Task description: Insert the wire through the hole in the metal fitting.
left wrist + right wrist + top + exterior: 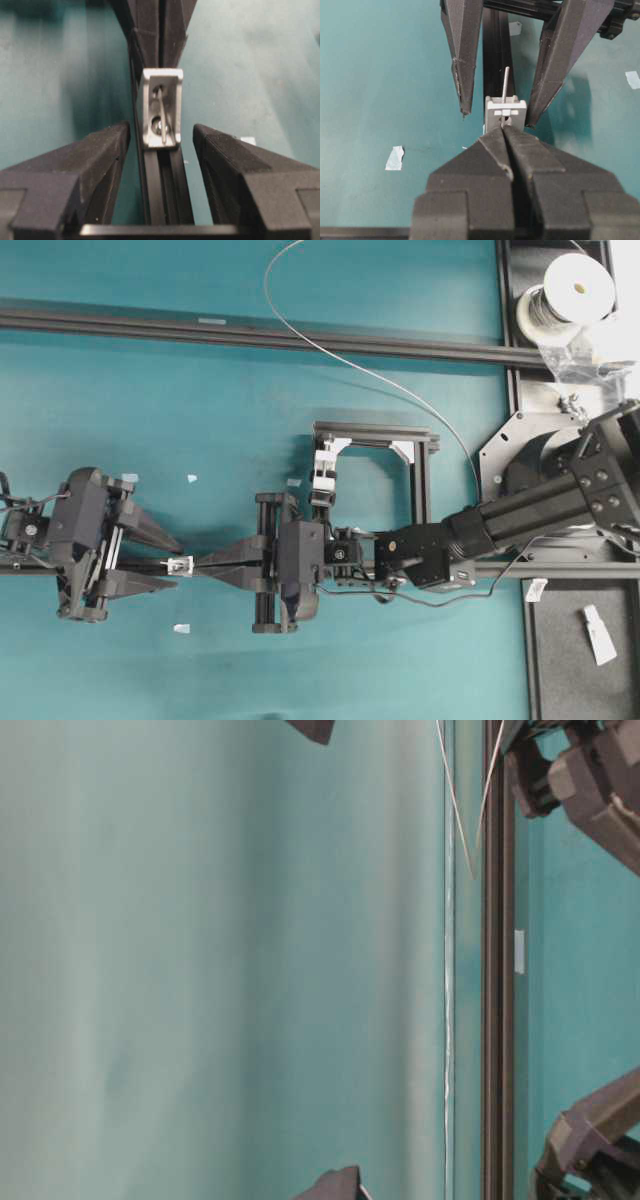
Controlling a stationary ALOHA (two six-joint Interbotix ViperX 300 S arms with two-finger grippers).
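Wire pokes through metal fitting, right jaws pinched on it, left jaws apart.

A teal table carries everything. A black rail crosses its far side, and a square black frame sits near the middle. Small pale tape scraps lie scattered on the cloth, perhaps four. A wire spool stands at the far right corner.

overhead: straight down, far | table-level: low, sideways | wrist views: close, facing each other, sharing the metal fitting
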